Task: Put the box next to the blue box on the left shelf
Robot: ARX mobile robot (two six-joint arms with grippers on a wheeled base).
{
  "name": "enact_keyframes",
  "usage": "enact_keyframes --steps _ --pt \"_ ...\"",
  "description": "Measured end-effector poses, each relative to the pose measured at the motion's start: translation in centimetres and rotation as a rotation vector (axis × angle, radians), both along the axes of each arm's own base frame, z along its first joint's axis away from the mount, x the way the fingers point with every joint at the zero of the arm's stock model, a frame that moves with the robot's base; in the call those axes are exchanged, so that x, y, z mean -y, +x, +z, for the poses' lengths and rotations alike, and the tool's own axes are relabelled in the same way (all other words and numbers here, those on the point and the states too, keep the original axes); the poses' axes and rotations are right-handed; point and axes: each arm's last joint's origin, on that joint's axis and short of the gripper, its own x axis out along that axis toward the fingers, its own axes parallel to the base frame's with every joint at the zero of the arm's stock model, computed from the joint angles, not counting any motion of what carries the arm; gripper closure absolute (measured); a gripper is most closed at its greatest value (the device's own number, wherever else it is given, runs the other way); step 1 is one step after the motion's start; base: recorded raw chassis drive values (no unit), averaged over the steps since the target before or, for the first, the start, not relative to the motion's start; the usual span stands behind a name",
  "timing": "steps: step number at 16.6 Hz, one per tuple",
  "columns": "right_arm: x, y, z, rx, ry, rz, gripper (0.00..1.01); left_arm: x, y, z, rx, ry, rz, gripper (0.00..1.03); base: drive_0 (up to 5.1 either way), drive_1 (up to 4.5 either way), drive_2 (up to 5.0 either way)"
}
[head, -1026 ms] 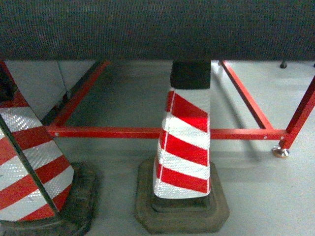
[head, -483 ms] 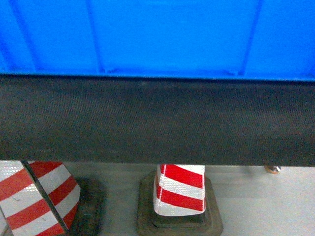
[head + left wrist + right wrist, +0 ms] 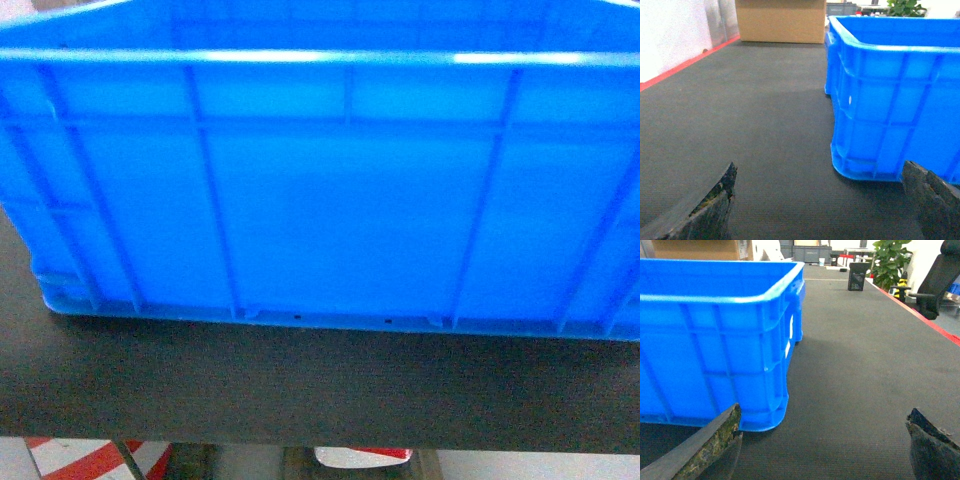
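A dark textured tabletop (image 3: 755,125) carries the bright-blue crate (image 3: 330,190), which stands near its front edge and fills the head view; what the crate holds cannot be told. Farther back stand a cardboard box (image 3: 781,21) on one side and a potted plant (image 3: 888,262) and black office chair (image 3: 940,277) on the other. The left claw (image 3: 822,200) and right claw (image 3: 825,440) are both spread wide, holding nothing, low at the crate's two near corners.

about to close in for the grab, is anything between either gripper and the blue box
Nothing visible is. The box sits alone on the dark mat. The left gripper and right gripper are both open, with only bare mat ahead. The cardboard carton stands far behind.
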Motion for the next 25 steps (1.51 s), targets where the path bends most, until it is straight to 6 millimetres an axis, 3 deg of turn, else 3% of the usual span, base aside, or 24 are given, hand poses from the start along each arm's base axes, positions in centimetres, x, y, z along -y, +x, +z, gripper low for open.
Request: enact_keyframes --steps 25 --pt "0.00 0.00 0.00 0.000 -0.001 0.000 0.03 0.00 0.00 0.02 0.001 0.000 0.002 0.05 0.0 0.00 0.0"
